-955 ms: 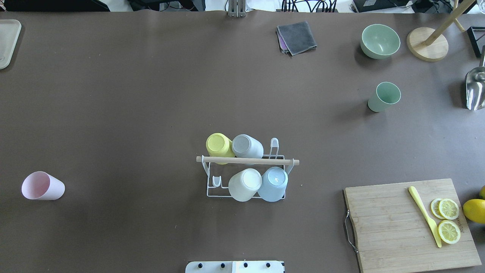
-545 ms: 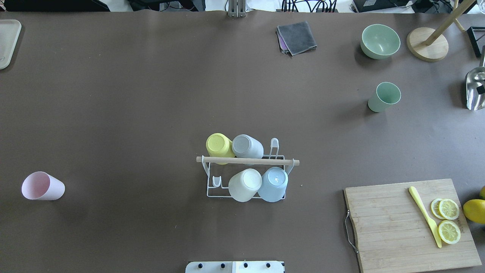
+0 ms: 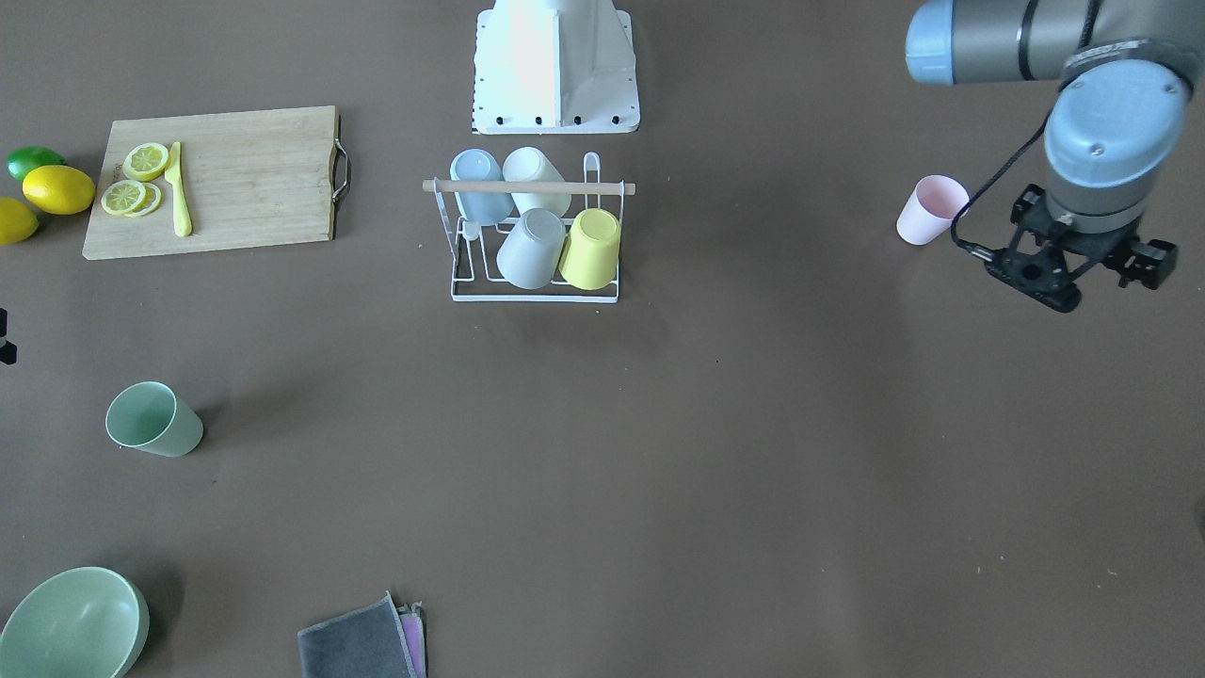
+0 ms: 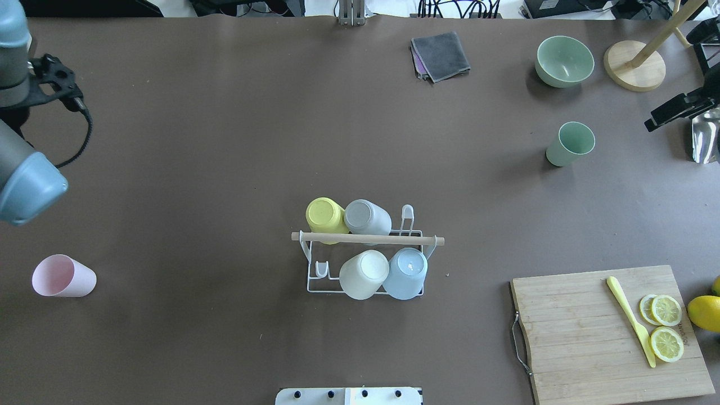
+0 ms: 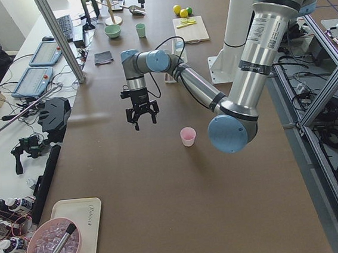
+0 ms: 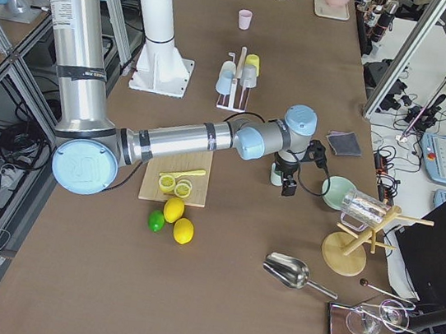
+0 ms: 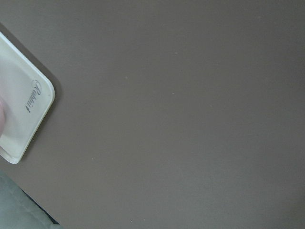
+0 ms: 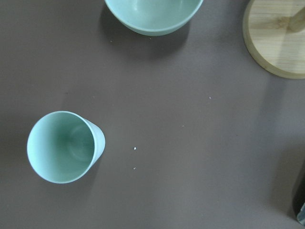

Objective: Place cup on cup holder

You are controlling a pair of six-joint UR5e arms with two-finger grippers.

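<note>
Standing near left gripper (image 5: 144, 121): pink cup (image 5: 188, 136).

We take this for a robotics lab, not a kitchen. Two industrial arms, the left arm (image 5: 252, 53) and the right arm (image 6: 177, 137), reach over a long counter (image 4: 225, 140) covered in plain brown sheet, with a white pedestal (image 3: 555, 66) at its edge. Aluminium frame posts (image 5: 58, 35) stand around it. Loose cables (image 5: 332, 138) lie on the floor, and control tablets (image 5: 33, 81) and a keyboard (image 5: 65, 26) sit on a side bench. The cup holder (image 4: 365, 238), cutting board (image 4: 579, 337) and lemons (image 6: 174, 208) are laid out like test props.
</note>
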